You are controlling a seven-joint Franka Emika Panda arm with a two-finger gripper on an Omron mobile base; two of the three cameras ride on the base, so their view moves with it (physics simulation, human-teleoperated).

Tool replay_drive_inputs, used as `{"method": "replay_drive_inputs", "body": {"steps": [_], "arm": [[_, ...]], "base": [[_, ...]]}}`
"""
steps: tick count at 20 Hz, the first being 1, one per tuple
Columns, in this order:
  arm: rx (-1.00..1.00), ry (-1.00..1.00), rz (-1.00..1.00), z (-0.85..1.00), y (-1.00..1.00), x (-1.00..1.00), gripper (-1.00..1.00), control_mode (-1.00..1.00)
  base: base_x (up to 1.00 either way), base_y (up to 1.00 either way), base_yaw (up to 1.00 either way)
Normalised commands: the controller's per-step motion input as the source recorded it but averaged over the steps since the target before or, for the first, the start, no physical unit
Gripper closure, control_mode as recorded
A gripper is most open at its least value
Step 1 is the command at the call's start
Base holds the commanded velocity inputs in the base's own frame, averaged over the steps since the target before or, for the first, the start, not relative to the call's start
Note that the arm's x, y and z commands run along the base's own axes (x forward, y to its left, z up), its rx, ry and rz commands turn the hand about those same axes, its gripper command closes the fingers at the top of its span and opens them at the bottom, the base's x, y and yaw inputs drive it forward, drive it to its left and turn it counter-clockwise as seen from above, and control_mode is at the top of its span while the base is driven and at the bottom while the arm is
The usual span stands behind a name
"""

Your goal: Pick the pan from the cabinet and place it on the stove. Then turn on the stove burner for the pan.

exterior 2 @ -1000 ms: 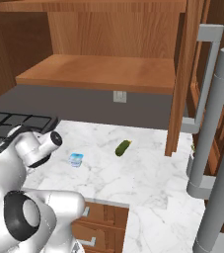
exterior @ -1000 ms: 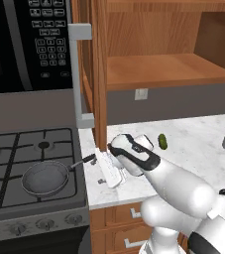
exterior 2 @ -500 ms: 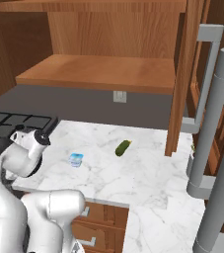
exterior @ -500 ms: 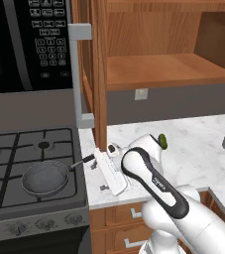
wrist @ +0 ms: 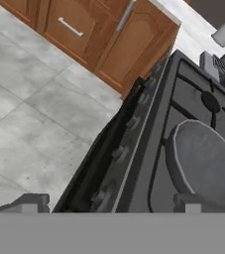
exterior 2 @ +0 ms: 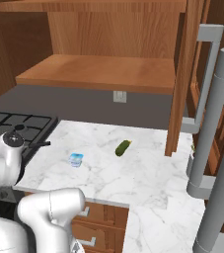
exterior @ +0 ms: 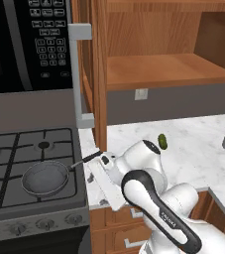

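Pan [exterior: 43, 177] sits lower left on the stove [exterior: 15, 149], handle pointing right, so placement looks done. Since a second ago I've swung the arm down over the counter edge. Gripper [wrist: 109, 201] is released, jaws wide, nothing held, facing the knobs [wrist: 119, 153]. Burner next. Microwave keypad [exterior: 48, 47] unreadable; no labels legible.
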Motion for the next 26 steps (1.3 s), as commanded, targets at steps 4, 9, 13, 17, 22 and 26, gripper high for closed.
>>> {"method": "replay_drive_inputs", "body": {"steps": [4, 9, 13, 17, 22, 26], "arm": [[-0.22, -0.12, -0.03, -0.38, 0.24, -0.45, -1.0, -1.0], [-0.3, -0.12, 0.0, -0.44, 0.23, -0.41, -1.0, -1.0], [-0.31, -0.1, 0.0, -0.45, 0.16, -0.25, -1.0, -1.0], [-0.26, -0.14, 0.0, -0.44, 0.27, -0.03, -1.0, -1.0], [-0.21, -0.25, 0.02, -0.3, 0.38, 0.0, -1.0, -1.0], [-0.21, -0.29, 0.04, -0.11, 0.36, 0.0, -1.0, -1.0]], "base": [[0.0, 0.0, 0.0], [0.0, 0.0, 0.0], [0.0, 0.0, 0.0], [0.0, 0.0, 0.0], [0.0, 0.0, 0.0], [0.0, 0.0, 0.0]]}}
